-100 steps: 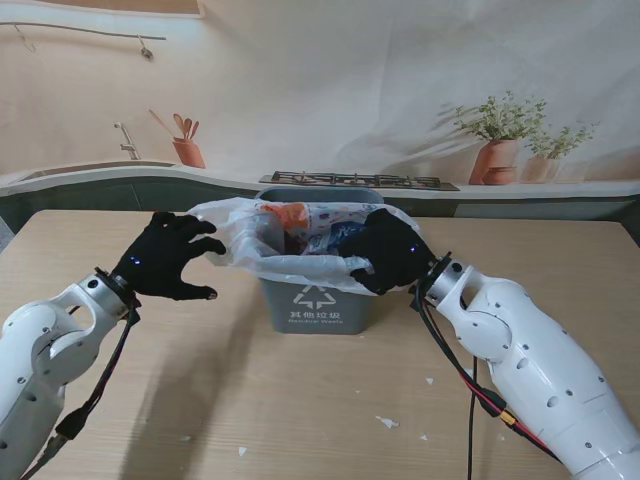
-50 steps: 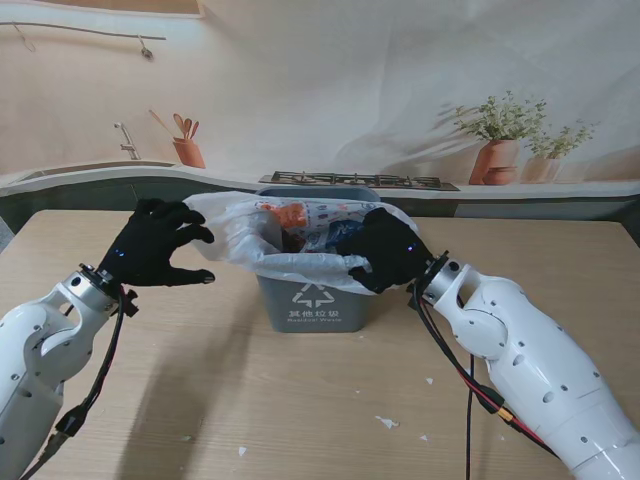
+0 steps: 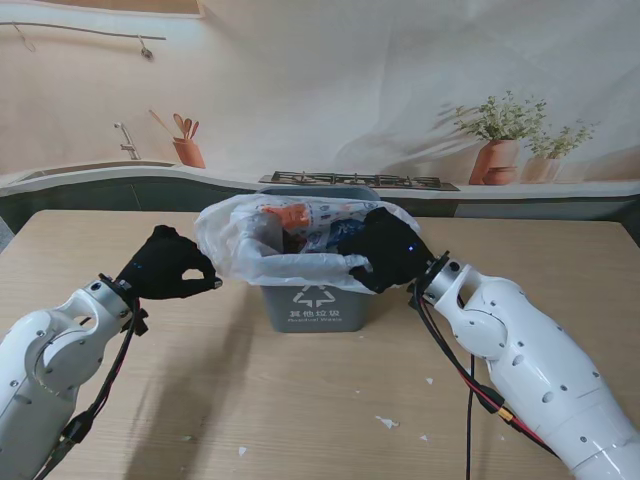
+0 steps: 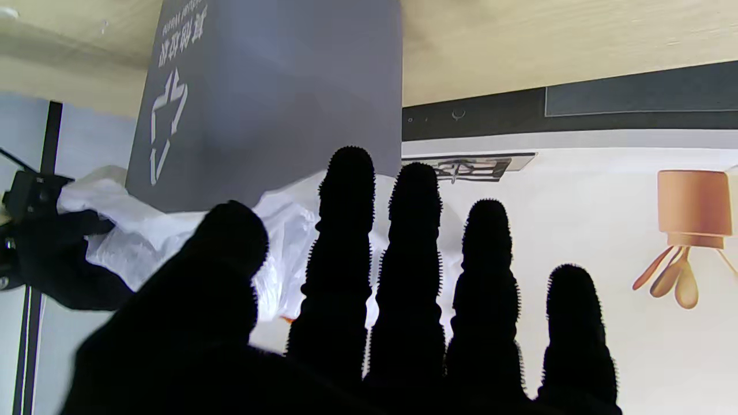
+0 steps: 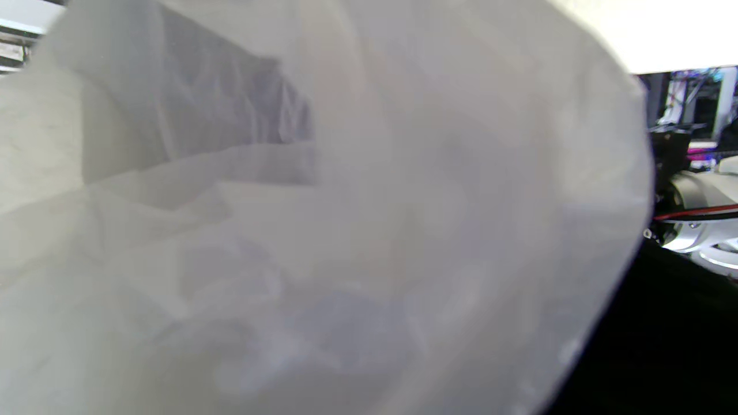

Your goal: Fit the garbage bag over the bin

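Garbage bag [image 3: 240, 240] hides right hand [image 3: 388, 250] fingers (grip unclear); left hand [image 3: 170, 268] curled, empty.

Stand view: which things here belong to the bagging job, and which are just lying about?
Part of the job:
- garbage bag
- grey bin
- left robot hand
- right robot hand, gripping the bag's edge

Lying about:
- white scraps on the table
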